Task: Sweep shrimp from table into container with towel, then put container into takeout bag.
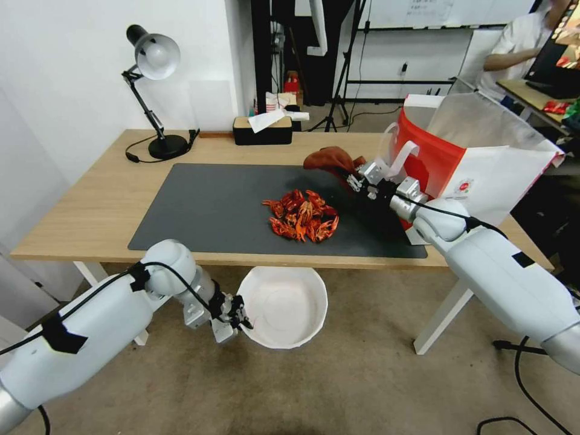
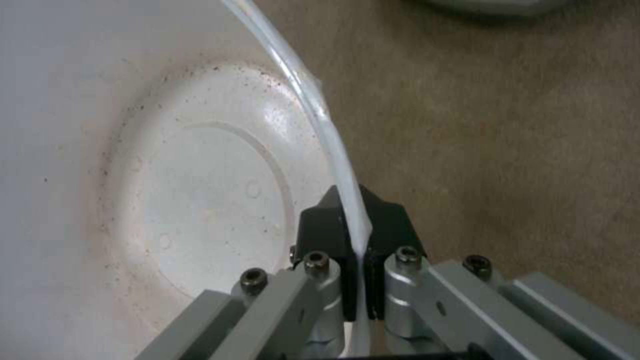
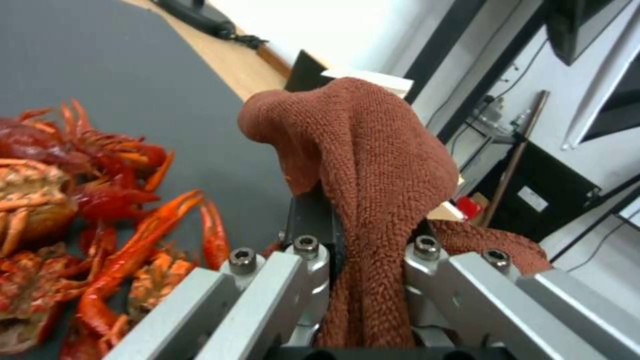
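— Shrimp first, or the furniture?

— Furniture: the long light wooden table (image 1: 109, 205) with its dark grey mat (image 1: 223, 205), then the boxy white paper takeout bag (image 1: 483, 163) with a red side panel, standing at the table's right end.

— Anything readable on it?

— Only a small red logo; its lettering is too small to tell.

— And the container?

— The round white plastic container (image 1: 284, 305) hangs below the table's near edge, roughly under the heap. The left gripper (image 1: 238, 317) is clamped on its thin rim; the left wrist view shows both black pads (image 2: 390, 227) pinching the wall.

— The cloth?

— The rust-red soft towel (image 1: 329, 160) is bunched in the right gripper (image 1: 356, 178), its fingers closed on the fabric, just beyond and to the right of the pile.

— So the shrimp?

— The heap of glossy red-orange shrimp (image 1: 302, 220) lies on the mat near the front edge, none in the container yet.

— Which step, then?

— I judge the sweep is about to start; the towel must come down behind the heap and drag it over the edge into the container
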`<state>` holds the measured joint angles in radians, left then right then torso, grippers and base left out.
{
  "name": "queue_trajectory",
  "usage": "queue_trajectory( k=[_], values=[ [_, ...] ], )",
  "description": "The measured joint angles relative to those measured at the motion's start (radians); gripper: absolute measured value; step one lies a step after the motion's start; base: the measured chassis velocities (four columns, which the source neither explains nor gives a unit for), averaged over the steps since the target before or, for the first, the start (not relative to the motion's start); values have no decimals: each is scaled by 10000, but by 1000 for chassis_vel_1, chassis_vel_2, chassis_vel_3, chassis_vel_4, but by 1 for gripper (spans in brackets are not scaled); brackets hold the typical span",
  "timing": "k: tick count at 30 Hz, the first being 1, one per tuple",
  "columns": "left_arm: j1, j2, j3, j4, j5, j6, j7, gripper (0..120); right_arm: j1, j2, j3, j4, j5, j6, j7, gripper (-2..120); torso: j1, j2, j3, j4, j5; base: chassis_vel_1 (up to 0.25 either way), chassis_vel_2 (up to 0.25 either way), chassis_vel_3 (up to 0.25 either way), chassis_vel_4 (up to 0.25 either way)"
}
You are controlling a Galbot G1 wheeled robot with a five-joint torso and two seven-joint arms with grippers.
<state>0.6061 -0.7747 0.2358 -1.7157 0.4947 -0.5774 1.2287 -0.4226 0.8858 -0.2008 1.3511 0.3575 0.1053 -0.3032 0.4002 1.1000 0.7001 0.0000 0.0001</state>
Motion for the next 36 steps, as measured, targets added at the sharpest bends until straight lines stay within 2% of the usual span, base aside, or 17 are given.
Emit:
queue_trajectory(
  k=[11,23,36],
  values=[
    [-215,-34,165,130,-20,-35,-77,0,11,265,-64,-318,-312,14,18,6,-2,0,-1,0,-2,0,0,0,0],
    [-387,-119,324,317,-23,-123,-81,0,-153,581,-45,-585,-955,-266,705,6,-2,0,-1,1,-1,0,0,0,0],
    [-477,-114,347,375,-35,-238,-134,0,-57,598,-215,-927,-922,14,-320,6,-2,0,-1,-1,-1,0,0,0,0]
  ],
)
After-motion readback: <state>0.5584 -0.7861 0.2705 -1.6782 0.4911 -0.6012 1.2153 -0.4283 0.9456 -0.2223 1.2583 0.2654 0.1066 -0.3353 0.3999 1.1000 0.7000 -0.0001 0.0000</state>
